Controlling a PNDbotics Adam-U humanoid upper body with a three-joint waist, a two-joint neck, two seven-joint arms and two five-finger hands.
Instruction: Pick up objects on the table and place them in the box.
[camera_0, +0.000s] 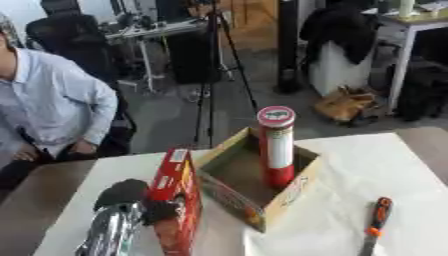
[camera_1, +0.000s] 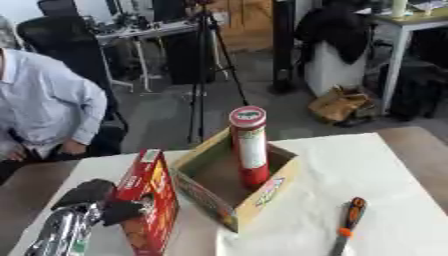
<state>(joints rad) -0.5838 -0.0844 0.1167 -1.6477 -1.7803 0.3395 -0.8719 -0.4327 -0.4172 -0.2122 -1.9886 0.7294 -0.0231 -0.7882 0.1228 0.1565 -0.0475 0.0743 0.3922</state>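
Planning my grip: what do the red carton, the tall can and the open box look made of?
Red carton: printed cardboard by its flat panels and sharp edges, slightly glossy. Tall can: smooth cylinder with a printed label, probably paperboard or metal; cannot tell. Open box: printed brown cardboard, matte, no open flaps.

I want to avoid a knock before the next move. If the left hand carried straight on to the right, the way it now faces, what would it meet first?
The left hand is already closed on the red carton. Carried on to the right, that carton would probably meet the near wall of the cardboard box first, though depth is unclear.
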